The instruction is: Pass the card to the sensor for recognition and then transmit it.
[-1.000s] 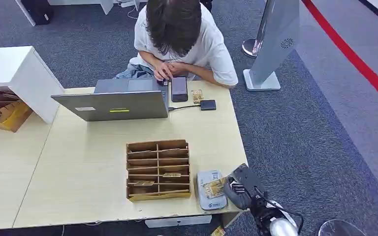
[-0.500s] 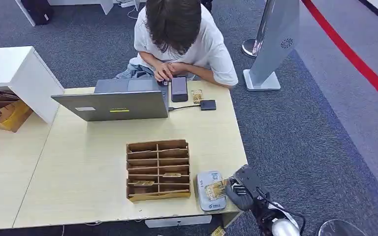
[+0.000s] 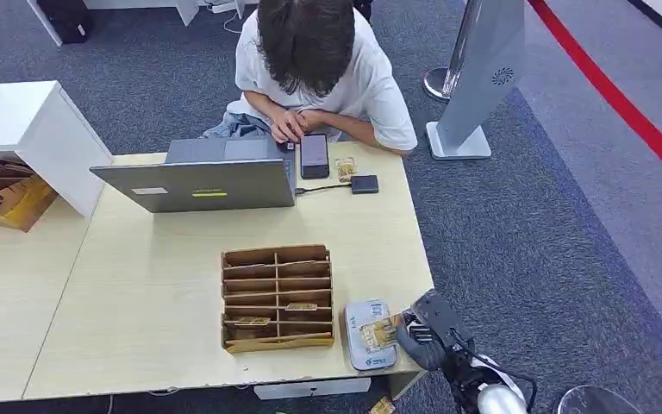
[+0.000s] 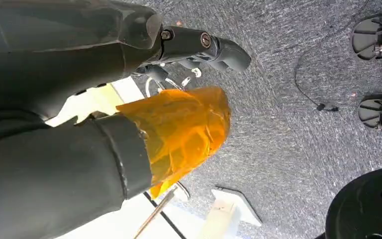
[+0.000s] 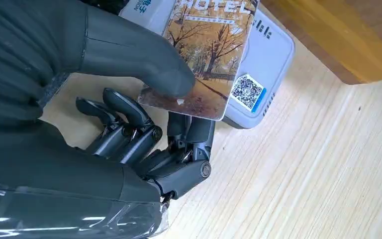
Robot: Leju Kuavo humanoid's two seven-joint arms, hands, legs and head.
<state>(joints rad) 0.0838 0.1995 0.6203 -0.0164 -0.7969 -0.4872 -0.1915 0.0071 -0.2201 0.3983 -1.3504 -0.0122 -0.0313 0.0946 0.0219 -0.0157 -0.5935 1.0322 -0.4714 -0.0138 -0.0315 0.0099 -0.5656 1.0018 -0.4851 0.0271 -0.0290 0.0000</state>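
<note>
At the table's front right corner lies the sensor, a flat grey-white reader with a QR sticker. My right hand reaches in from the table's right edge and pinches the card between thumb and fingers. The card carries an autumn tree picture and hovers partly over the sensor, close to its top face. My left hand hangs over the grey carpet, holding nothing, its orange-taped thumb apart from the straight fingers.
A wooden slotted organizer stands just left of the sensor. Farther back are an open laptop, a phone, a small black device and a seated person. Another card lies on the floor below the table edge.
My right hand has drifted slightly toward the table's front edge, keeping the card over the sensor. Nothing else has moved.
</note>
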